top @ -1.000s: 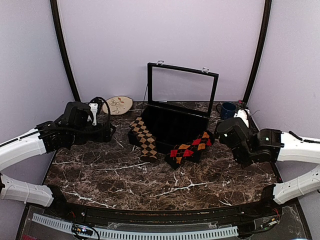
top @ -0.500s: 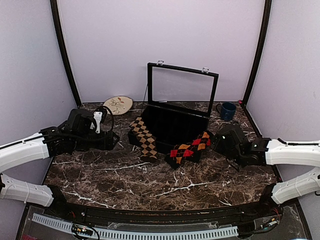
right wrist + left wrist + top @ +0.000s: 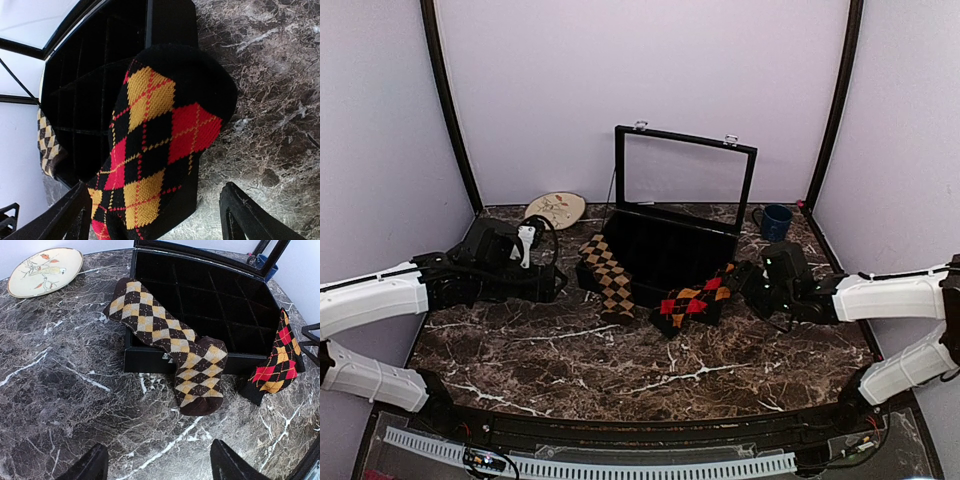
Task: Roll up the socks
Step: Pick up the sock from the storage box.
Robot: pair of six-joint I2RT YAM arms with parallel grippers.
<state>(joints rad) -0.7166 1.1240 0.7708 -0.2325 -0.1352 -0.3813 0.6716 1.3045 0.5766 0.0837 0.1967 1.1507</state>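
Observation:
The tan-brown and black sock (image 3: 608,275) drapes over the front left wall of the black case (image 3: 670,250), its dark toe on the marble (image 3: 200,402). The red, orange and black sock (image 3: 698,298) hangs over the case's front right corner. My left gripper (image 3: 552,283) is open, well above the table left of the tan sock; in its wrist view (image 3: 159,452) only bare marble lies between the fingers. My right gripper (image 3: 745,278) is open just right of the red sock (image 3: 155,135), whose hanging end sits between the spread fingers (image 3: 235,205).
The case's glass lid (image 3: 685,175) stands upright at the back. A decorated plate (image 3: 556,209) lies at the back left and a blue mug (image 3: 777,221) stands at the back right. Lilac walls enclose the marble table.
Both arms have swung inward and lower toward the case: the left one rightward toward the tan sock, the right one leftward up to the red sock. The socks have not moved.

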